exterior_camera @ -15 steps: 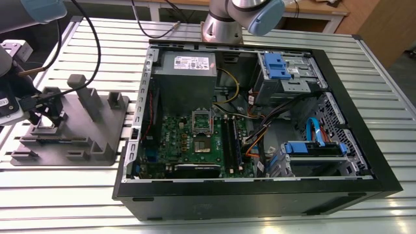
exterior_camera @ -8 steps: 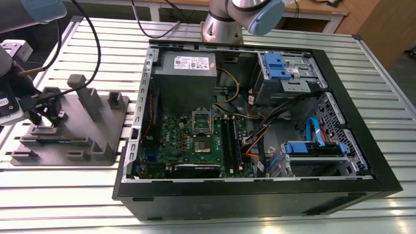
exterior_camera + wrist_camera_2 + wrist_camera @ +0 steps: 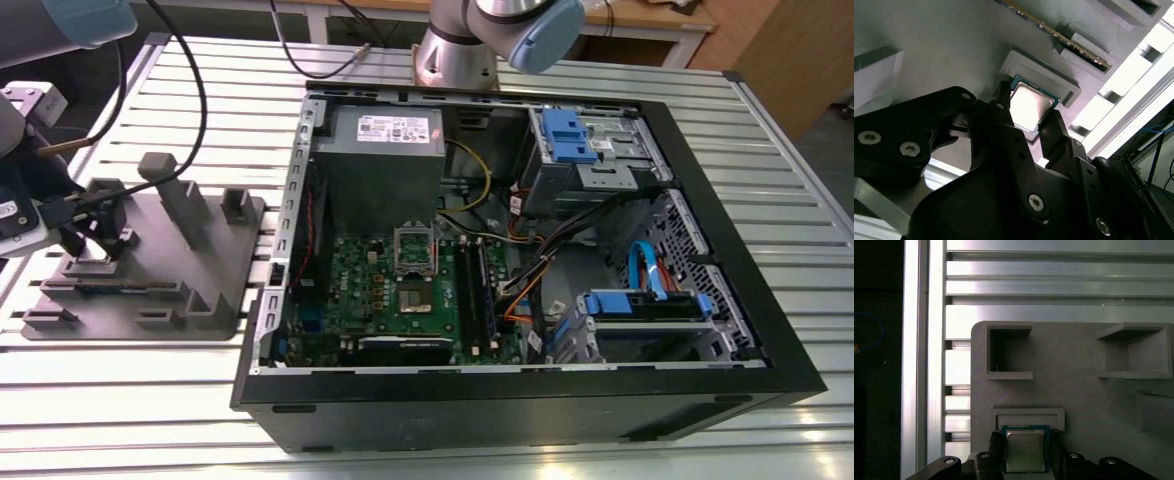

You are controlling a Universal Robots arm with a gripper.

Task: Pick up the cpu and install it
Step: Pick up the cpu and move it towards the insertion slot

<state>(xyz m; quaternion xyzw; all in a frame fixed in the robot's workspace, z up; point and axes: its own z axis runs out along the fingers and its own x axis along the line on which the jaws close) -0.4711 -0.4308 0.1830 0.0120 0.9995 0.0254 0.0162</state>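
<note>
Black fingers (image 3: 1006, 125) of the end effector (image 3: 1029, 112) sit narrowed onto the cpu (image 3: 1025, 450) and seem to pinch its two opposite edges. It lies between them in the grey fixture's (image 3: 1079, 390) shallow seat. A straight, level lift should clear the raised lip (image 3: 1028, 415) just beyond the fingertips. Farther out lies the slatted counter (image 3: 1054, 285).

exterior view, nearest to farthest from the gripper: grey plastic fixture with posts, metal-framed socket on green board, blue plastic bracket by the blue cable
1. Grey plastic fixture with posts, under the gripper, at the exterior view's left.
2. Metal-framed socket, middle of the case.
3. Blue plastic bracket, the case's right side.
</note>
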